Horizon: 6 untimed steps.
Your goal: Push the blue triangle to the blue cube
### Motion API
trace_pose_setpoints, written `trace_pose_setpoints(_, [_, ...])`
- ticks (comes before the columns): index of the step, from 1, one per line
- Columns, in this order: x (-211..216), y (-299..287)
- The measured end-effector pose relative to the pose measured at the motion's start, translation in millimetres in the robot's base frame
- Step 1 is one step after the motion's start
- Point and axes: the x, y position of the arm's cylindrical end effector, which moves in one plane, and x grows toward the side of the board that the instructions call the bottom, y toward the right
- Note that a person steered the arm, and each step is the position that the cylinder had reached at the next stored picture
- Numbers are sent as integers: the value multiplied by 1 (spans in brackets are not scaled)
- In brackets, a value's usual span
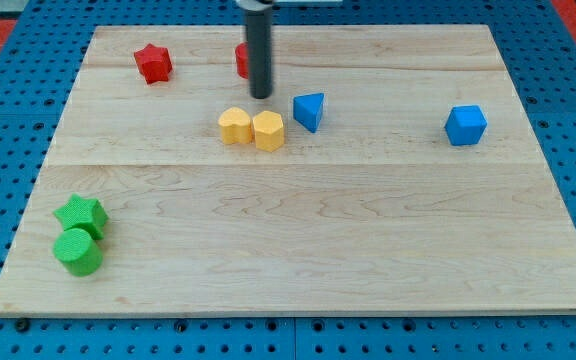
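Observation:
The blue triangle [309,110] sits on the wooden board, a little above the middle. The blue cube [465,125] sits far to its right, near the board's right side. My tip [261,96] rests on the board just left of the blue triangle, a short gap apart from it, and just above the two yellow blocks.
A yellow heart-like block [234,126] and a yellow hexagon [268,131] touch each other below my tip. A red star [153,62] lies at the top left. A red block [241,60] is partly hidden behind the rod. A green star [80,213] and green cylinder [78,251] sit at the bottom left.

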Motion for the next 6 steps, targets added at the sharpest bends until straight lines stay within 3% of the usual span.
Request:
trace_pose_setpoints(1, [26, 12])
trace_pose_setpoints(3, [30, 167])
trace_pose_setpoints(4, [30, 188])
trace_pose_setpoints(5, [27, 128])
trace_pose_setpoints(6, [42, 130])
